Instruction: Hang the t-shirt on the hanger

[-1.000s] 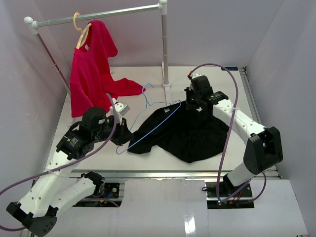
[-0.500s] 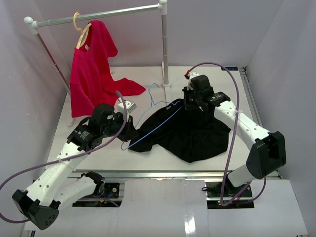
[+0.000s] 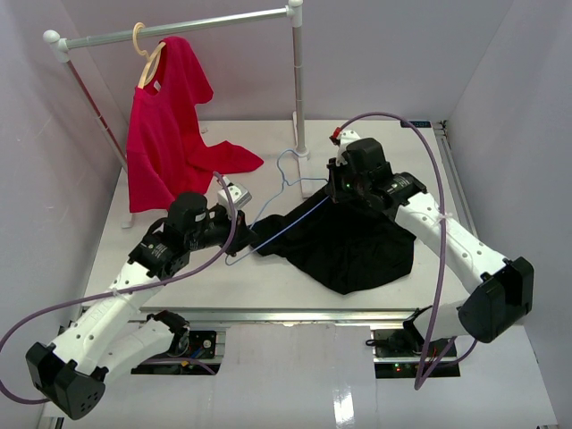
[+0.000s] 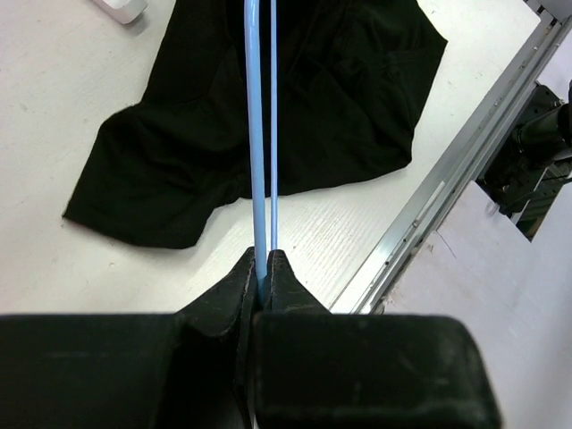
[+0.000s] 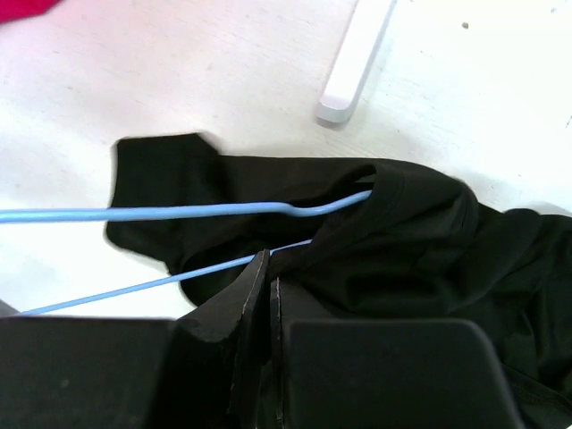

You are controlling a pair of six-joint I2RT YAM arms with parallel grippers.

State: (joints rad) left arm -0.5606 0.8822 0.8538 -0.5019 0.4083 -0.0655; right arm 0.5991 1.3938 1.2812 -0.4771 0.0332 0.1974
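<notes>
The black t-shirt (image 3: pixel 353 241) lies crumpled on the white table, right of centre. The light-blue wire hanger (image 3: pixel 284 217) runs diagonally, with its far end inside the shirt's upper left opening and its hook (image 3: pixel 286 165) toward the rack pole. My left gripper (image 3: pixel 245 239) is shut on the hanger's near end; in the left wrist view the jaws (image 4: pixel 264 266) pinch the wire (image 4: pixel 257 134) above the t-shirt (image 4: pixel 331 107). My right gripper (image 3: pixel 336 190) is shut on the shirt's edge (image 5: pixel 420 241), jaws (image 5: pixel 271 261) beside the wire (image 5: pixel 179 213).
A red shirt (image 3: pixel 165 125) hangs from a wooden hanger (image 3: pixel 147 55) on the rack rail (image 3: pixel 179 29) at the back left. The rack pole (image 3: pixel 299 89) stands behind the hanger. A white rack foot (image 3: pixel 236 191) lies by my right gripper, also in the right wrist view (image 5: pixel 356 63).
My left gripper has moved right and away from me, pushing the hanger further into the shirt. My right gripper has shifted slightly left with the shirt's edge, drawing the cloth together.
</notes>
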